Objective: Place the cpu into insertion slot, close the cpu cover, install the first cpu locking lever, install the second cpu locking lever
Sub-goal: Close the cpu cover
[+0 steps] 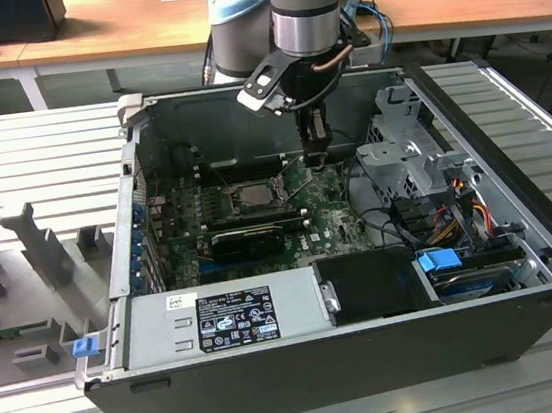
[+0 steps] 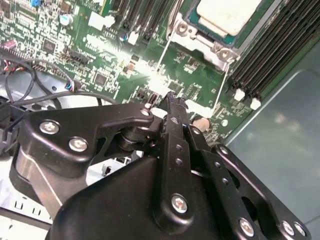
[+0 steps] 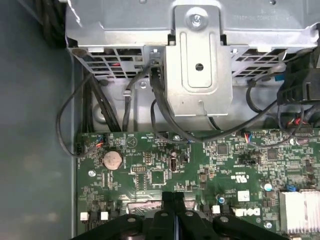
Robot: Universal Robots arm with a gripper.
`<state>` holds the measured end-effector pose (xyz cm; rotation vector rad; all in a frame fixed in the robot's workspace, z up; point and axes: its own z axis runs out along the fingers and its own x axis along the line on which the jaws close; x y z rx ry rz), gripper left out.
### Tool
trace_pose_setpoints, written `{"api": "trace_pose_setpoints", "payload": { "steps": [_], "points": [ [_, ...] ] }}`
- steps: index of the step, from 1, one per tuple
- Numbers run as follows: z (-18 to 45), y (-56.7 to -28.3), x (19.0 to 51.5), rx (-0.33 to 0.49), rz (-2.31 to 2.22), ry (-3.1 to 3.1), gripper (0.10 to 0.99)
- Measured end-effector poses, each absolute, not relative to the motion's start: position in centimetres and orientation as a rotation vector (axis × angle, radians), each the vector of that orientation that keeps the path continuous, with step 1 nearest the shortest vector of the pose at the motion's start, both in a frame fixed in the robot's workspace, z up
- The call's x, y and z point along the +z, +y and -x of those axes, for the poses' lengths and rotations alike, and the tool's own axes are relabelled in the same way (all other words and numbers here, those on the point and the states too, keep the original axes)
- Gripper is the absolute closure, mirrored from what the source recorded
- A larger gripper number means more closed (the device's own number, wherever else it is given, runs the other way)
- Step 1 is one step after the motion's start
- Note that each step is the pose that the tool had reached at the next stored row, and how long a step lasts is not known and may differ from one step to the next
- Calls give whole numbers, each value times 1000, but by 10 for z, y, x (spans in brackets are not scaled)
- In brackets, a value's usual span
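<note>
Holding the gripper [image 1: 318, 163] low over the green board [image 1: 334, 225] in the computer case [image 1: 305, 364], squeezing its fingers [image 3: 166, 200] tight together on nothing. Leaving the cpu [image 2: 227, 15] lying flat in its slot [image 2: 220, 47], near the board's middle.

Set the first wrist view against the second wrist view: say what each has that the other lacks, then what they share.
The first wrist view brings the silvery drive cage and black cables running down from it. The second wrist view brings the cpu lying in its socket, flanked by black memory slots. Both wrist views share the green motherboard, its coin battery and the black gripper, closed over the board.
</note>
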<state>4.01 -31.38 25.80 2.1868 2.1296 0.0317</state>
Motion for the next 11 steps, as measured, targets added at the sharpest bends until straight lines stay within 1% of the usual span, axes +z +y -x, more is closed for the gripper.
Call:
{"api": "trace_pose_setpoints", "payload": {
  "steps": [6, 11],
  "points": [
    [-49, -313, 257, 29, -2184, 2136, 980],
    [-61, -310, 255, 12, -2183, 2153, 980]
  ]
}}
